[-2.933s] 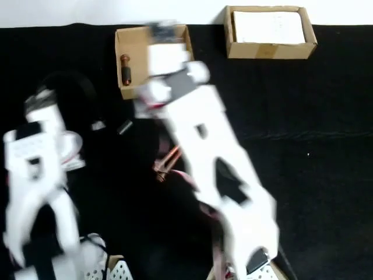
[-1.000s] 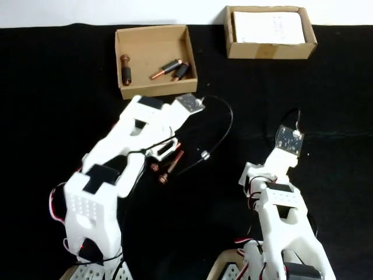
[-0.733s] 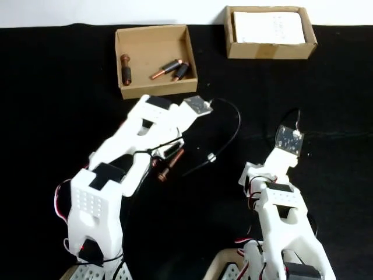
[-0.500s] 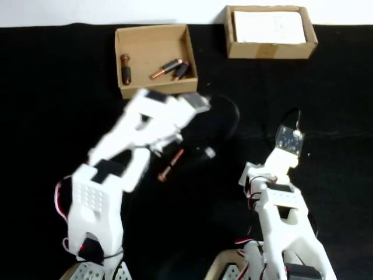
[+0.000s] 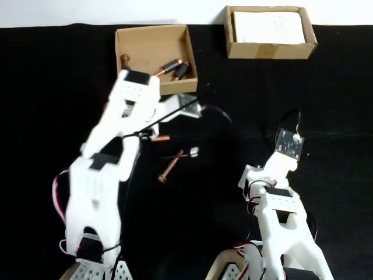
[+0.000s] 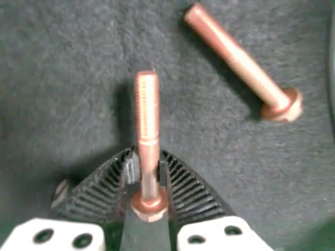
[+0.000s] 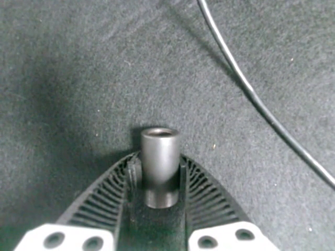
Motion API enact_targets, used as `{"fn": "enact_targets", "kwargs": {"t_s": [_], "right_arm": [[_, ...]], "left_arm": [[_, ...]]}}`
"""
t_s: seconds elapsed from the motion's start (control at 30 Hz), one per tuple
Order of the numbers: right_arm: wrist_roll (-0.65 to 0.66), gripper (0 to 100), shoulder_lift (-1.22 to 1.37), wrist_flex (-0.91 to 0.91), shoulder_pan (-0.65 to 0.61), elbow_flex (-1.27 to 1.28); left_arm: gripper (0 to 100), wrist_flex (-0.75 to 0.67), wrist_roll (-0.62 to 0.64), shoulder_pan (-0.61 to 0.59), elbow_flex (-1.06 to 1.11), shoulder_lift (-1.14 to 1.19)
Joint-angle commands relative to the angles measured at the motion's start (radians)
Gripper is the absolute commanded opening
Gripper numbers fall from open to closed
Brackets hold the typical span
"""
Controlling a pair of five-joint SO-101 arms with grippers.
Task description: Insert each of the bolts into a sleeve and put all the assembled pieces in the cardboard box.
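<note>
Left gripper (image 6: 147, 166): is clamped on bolt (image 6: 147, 110) | right gripper (image 7: 159, 172): is clamped on sleeve (image 7: 159, 149) | second bolt (image 6: 241, 63): is laid apart on black cloth (image 6: 63, 78)

My widest free lane is the black cloth (image 5: 332, 151) on the right, between the white right arm (image 5: 280, 204) and the far brown cardboard box lined with white paper (image 5: 271, 51). In the middle gap a loose copper bolt (image 5: 169, 167) and a black cable with a white plug (image 5: 193, 151) lie in the way. The white left arm (image 5: 111, 146) overhangs the near-left corner of the open brown cardboard box of sleeved bolts (image 5: 145, 46), leaving its far-right part reachable from above.
</note>
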Motion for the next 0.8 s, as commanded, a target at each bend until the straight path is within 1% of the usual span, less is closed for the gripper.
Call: {"fn": "enact_targets", "kwargs": {"t_s": [0.0, 0.1, 0.23, 0.47, 0.53, 0.63, 0.7, 0.77], "right_arm": [[-0.048, 0.6, -0.002, 0.002, 0.013, 0.013], [-0.087, 0.6, -0.002, 0.002, 0.039, 0.013], [-0.092, 0.6, -0.002, 0.002, 0.042, 0.013], [-0.092, 0.6, -0.002, 0.002, 0.039, 0.018], [-0.092, 0.6, -0.002, 0.002, 0.038, 0.018], [-0.089, 0.6, -0.004, 0.004, 0.038, 0.015], [-0.087, 0.6, -0.004, 0.005, 0.038, 0.013], [-0.089, 0.6, -0.004, 0.005, 0.038, 0.013]], "left_arm": [[1, 0.009, -0.018, 0.01, -0.104, 0.053], [1, 0.009, -0.02, 0.01, -0.17, 0.107], [2, 0.041, -0.06, 0.01, -0.243, 0.157], [14, 0.078, -0.046, -0.001, -0.285, 0.193], [15, 0.078, 0.023, -0.01, -0.289, 0.191], [16, 0.103, 0.157, -0.024, -0.36, 0.191], [16, 0.124, 0.275, -0.03, -0.429, 0.191], [16, 0.129, 0.431, -0.038, -0.487, 0.189]]}}
